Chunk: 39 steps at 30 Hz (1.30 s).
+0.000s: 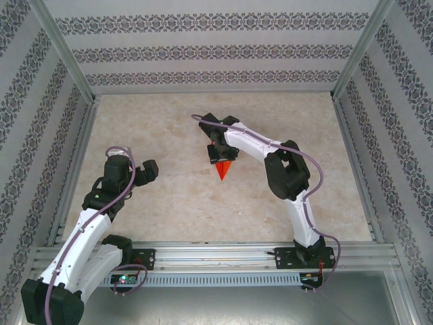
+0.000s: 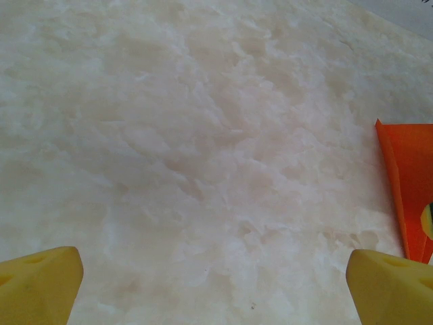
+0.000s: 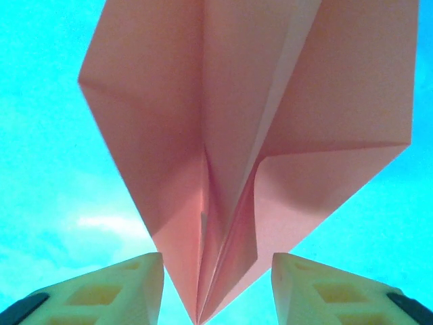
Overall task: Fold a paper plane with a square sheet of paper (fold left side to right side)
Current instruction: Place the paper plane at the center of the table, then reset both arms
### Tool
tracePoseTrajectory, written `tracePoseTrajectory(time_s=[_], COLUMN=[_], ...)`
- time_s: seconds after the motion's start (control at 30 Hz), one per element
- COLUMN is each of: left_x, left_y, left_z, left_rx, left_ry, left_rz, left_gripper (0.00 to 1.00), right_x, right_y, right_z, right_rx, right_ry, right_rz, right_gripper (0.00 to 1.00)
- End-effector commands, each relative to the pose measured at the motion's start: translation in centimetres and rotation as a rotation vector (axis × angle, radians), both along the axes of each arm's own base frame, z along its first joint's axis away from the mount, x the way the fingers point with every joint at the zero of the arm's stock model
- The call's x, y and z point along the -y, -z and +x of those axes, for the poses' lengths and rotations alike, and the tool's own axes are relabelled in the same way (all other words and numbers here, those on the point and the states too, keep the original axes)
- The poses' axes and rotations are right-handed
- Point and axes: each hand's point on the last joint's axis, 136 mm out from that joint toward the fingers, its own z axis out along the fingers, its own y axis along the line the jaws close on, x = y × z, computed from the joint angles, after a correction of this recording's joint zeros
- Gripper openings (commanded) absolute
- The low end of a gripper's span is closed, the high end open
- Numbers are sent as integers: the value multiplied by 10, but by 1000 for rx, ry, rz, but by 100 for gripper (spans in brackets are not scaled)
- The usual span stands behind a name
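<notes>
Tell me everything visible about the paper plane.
The paper plane is matte orange-red folded paper, washed to pink in the right wrist view. Layered flaps meet along a centre crease and narrow to a sharp tip, which points toward the arms' bases in the top view. It seems to be just above the pale table. The right claw is over it, its open fingers either side of the crease; whether they touch it is unclear.

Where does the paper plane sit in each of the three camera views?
Top external: paper plane mid-table, tip toward the arm bases, under the right claw.
Left wrist: orange strip at the right edge.
Right wrist: centre, looking pale pink, tip between the fingers.
Shared landmark: the right claw at the plane.
</notes>
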Motion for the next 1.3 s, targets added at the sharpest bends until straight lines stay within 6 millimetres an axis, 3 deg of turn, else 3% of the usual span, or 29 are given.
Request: tracePoseTrajectory(time_s=[0.0, 0.33, 0.43, 0.77, 1.27], left_x=[-8, -8, -8, -27, -34], left_y=[-10, -16, -21, -54, -85], left_z=[1, 4, 5, 6, 30], left_rx=[10, 26, 35, 72, 165], left_ry=[-14, -35, -38, -84, -115], left_rz=[34, 15, 5, 130, 172], left_gripper=[100, 100, 100, 100, 100], right_x=[6, 18, 23, 69, 201], right_y=[-26, -65, -79, -126, -178], right_z=[-9, -22, -25, -35, -60], right_rx=[36, 132, 175, 364, 752], right_ry=[-36, -70, -74, -29, 241], right_rz=[-15, 14, 27, 69, 186], right_gripper=[51, 82, 98, 98, 98])
